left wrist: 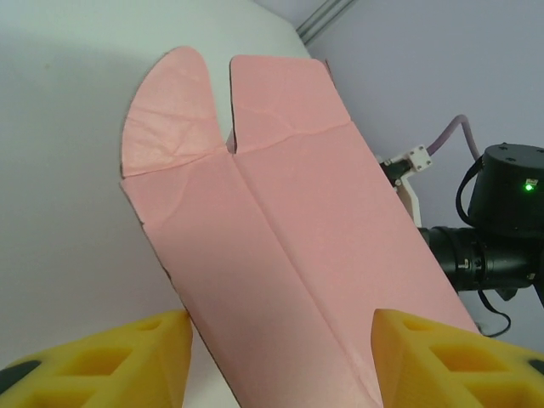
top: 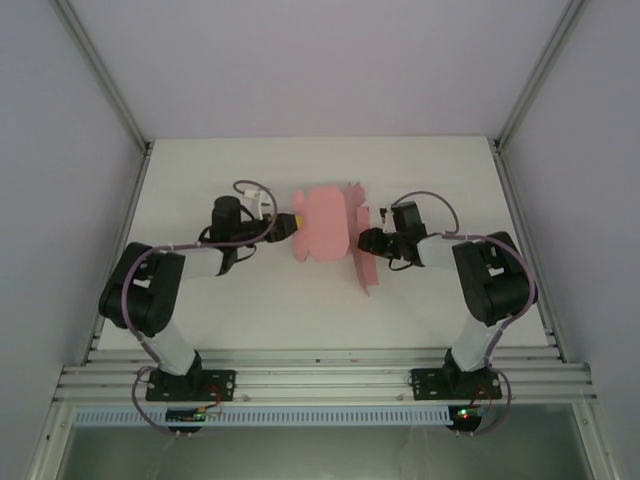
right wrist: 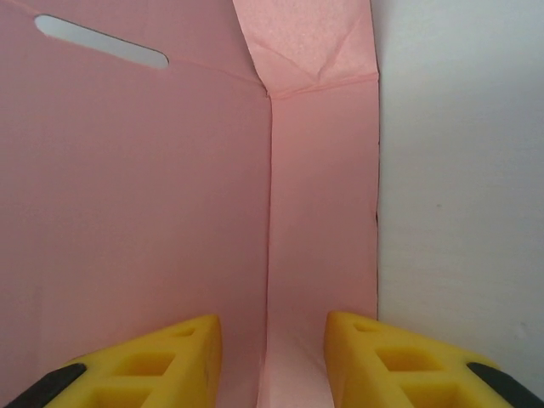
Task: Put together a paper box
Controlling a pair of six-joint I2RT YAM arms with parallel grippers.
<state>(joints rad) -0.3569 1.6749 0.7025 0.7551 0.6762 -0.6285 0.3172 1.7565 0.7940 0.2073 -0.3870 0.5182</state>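
Where the yellow fingers [left wrist: 102, 361] of my left gripper [left wrist: 280, 316] stand half apart, the pink paper box [left wrist: 280, 221] lies between them; whether they grip, I cannot tell. My right gripper [right wrist: 274, 319] straddles a crease [right wrist: 270, 212] below a cut slot [right wrist: 102, 42], its hold equally unclear. The overhead view places the box at the middle of the table [top: 200, 310], between both grippers.

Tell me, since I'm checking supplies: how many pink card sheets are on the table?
1. The pink card sheet lies partly folded in the middle of the table, between the two arms. A second sheet lying flat underneath it would be hidden.
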